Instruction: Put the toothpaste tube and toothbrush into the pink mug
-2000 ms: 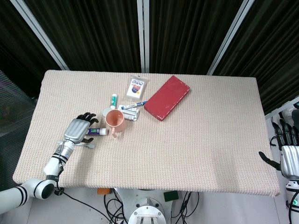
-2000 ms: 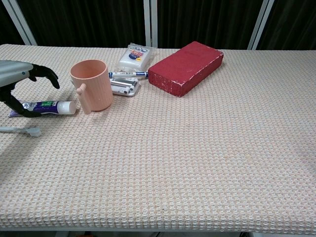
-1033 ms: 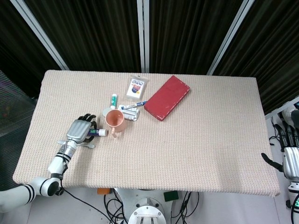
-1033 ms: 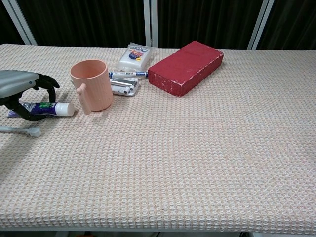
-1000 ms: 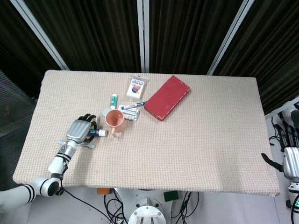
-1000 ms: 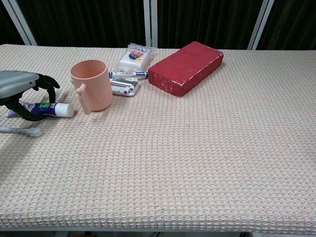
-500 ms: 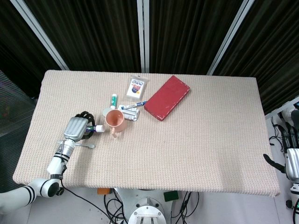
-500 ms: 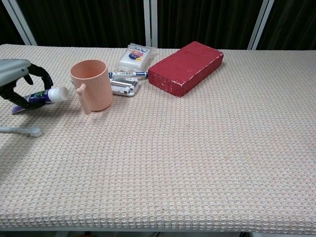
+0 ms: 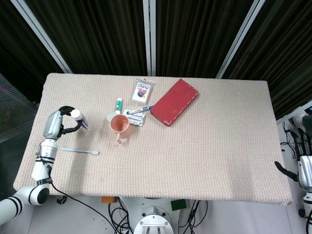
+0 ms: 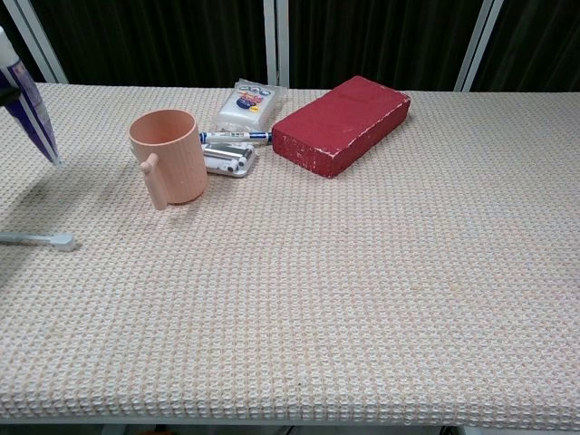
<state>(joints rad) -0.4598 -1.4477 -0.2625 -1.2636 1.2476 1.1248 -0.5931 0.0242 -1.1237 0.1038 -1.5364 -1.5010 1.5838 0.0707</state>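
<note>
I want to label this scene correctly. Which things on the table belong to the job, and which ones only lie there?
Belong to the job:
- toothpaste tube, held up by the left robot hand
- toothbrush, lying flat on the table
- pink mug, upright

Just lying about:
- red block
- blue pen
- white packet
- small white-capped tube

The table (image 9: 204, 161) is seen whole from high overhead, and nearer from its front edge; the mug (image 9: 120, 125) is shared
</note>
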